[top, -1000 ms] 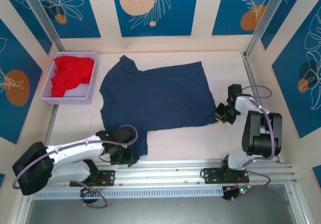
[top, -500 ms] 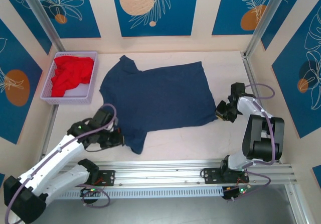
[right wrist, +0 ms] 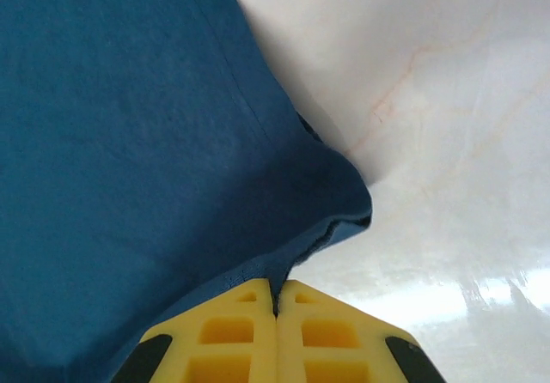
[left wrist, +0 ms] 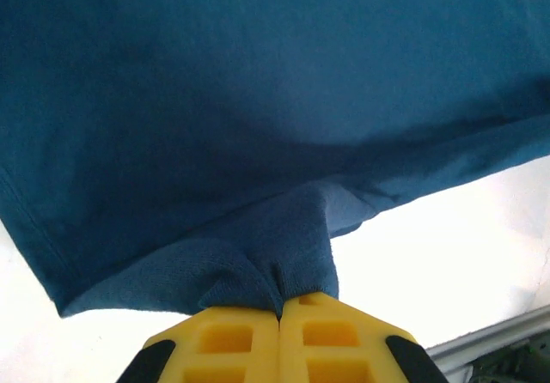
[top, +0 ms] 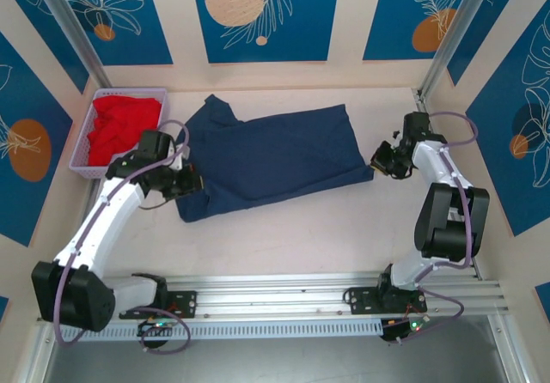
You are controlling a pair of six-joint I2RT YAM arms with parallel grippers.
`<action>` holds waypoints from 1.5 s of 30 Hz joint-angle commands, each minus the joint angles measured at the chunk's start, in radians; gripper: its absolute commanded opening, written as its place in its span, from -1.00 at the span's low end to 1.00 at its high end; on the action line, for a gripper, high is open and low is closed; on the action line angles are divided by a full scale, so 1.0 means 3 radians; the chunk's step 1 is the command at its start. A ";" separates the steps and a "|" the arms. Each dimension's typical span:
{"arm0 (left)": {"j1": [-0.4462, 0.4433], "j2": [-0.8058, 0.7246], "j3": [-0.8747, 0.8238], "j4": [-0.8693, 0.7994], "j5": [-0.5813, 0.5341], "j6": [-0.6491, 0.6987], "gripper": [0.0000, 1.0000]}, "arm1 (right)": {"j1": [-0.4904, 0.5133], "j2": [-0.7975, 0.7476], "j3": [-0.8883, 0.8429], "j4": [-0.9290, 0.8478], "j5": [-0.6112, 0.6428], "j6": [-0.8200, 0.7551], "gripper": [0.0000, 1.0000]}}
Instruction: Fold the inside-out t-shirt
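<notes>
Inside-out t-shirt [top: 275, 155] is pinched at opposite edges by the clamped left gripper [left wrist: 280, 313] and right gripper [right wrist: 277, 293].

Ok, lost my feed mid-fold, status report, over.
Left pincer shut on bunched t-shirt edge. Right pincer shut on its right-end corner. Basket with red garment sits close by.

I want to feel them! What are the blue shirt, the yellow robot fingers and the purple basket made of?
The t-shirt looks like soft, matte knitted cloth, likely cotton: fine texture, stitched hem, floppy folds. The yellow fingers look like moulded plastic or rubber, smooth with square hollows. The basket looks like lavender plastic with a slotted wall.
</notes>
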 commanded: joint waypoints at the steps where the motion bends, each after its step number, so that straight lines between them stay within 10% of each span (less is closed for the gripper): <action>1: 0.0120 0.0257 0.0308 0.0190 0.0039 0.0203 -1.00 | 0.0011 0.0214 0.0286 -0.0134 -0.0161 -0.0054 -1.00; 28: 0.0491 0.2244 0.1849 0.0306 -0.0032 0.0308 -1.00 | 0.0260 0.1673 0.1907 -0.0460 0.0322 -0.0045 -0.98; 32: 0.0511 0.2694 0.2227 0.0326 -0.0089 0.0247 -1.00 | 0.0265 0.2052 0.2365 -0.0437 0.0207 -0.0032 -0.62; 38: 0.0539 0.3066 0.2705 0.0148 -0.0428 0.0214 -0.33 | 0.0274 0.2200 0.2824 -0.0553 -0.0003 -0.0187 -0.19; 45: 0.0421 0.2089 0.1432 0.0817 -0.0643 -0.0029 0.13 | 0.0503 0.1209 0.1525 -0.0001 0.0038 -0.0129 -0.15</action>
